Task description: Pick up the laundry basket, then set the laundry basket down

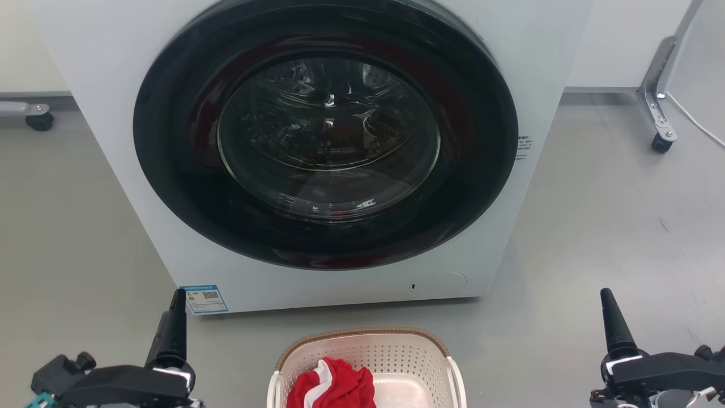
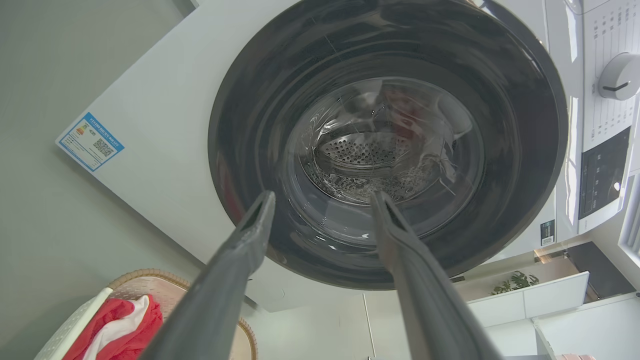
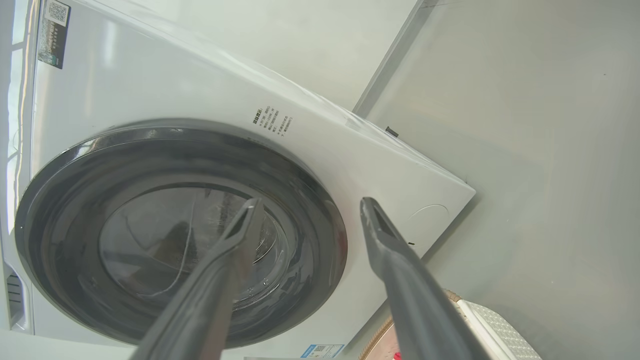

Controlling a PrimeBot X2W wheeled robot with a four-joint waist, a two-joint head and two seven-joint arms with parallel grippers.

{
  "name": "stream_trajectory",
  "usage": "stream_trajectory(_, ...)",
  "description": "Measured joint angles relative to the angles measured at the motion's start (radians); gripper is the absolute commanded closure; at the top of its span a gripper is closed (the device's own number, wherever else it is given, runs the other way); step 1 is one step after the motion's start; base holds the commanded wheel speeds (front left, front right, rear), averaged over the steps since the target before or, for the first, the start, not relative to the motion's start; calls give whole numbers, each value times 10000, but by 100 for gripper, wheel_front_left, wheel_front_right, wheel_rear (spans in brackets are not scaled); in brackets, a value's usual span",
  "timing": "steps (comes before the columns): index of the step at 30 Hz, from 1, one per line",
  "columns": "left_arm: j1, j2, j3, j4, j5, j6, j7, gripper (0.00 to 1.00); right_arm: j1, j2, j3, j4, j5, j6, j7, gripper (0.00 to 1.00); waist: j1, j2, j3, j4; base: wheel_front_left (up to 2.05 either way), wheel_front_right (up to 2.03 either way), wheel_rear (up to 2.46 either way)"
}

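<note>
Head view puts the laundry basket [image 1: 396, 354] on the floor just in front of the washer [image 1: 113, 141], between the two arms. The left gripper [image 2: 325, 195] and right gripper [image 3: 311, 201] are both spread and empty, aimed at the washer door. To lift well, each should probably drop to one white handle [image 1: 456, 377], then both rise evenly. Count: one basket, two handles, one red cloth [image 1: 334, 385], one washer.

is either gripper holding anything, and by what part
Nothing is held. The left gripper and right gripper are open and empty; the laundry basket sits untouched on the floor.
</note>
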Motion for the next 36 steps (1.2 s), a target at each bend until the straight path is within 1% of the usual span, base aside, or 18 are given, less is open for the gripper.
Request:
stream_trajectory(2,-43,82,-84,-96,395,69,-52,0,-13,-77,123,-21,-355,-128,-56,0,0,0,-7,7,0,0,0)
stream_trajectory(7,-99,222,-332,-313,1348,261,-222,0,-73,-207,366,-146,-1158,-328,-236,0,0,0,-19,22,0,0,0)
stream_trajectory(9,-100,286,-426,-414,1684,330,-313,0,-133,-282,493,-203,-1542,-339,-316,0,0,0,-23,28,0,0,0)
stream_trajectory(18,-113,529,-809,-851,3338,610,-627,0,-179,-523,907,-495,-3005,-671,-612,0,0,0,-30,43,0,0,0)
stream_trajectory(21,-113,577,-918,-997,3808,721,-738,0,-188,-583,1007,-619,-3465,-713,-725,0,0,0,-29,44,0,0,0)
stream_trajectory(25,-112,637,-1012,-1172,4374,840,-842,0,-198,-650,1141,-763,-4065,-855,-848,0,0,0,-22,47,0,0,0)
stream_trajectory(36,-90,729,-1325,-1513,5802,1064,-1237,0,-198,-782,1450,-1070,-5660,-1164,-1250,0,0,0,-4,88,0,0,0)
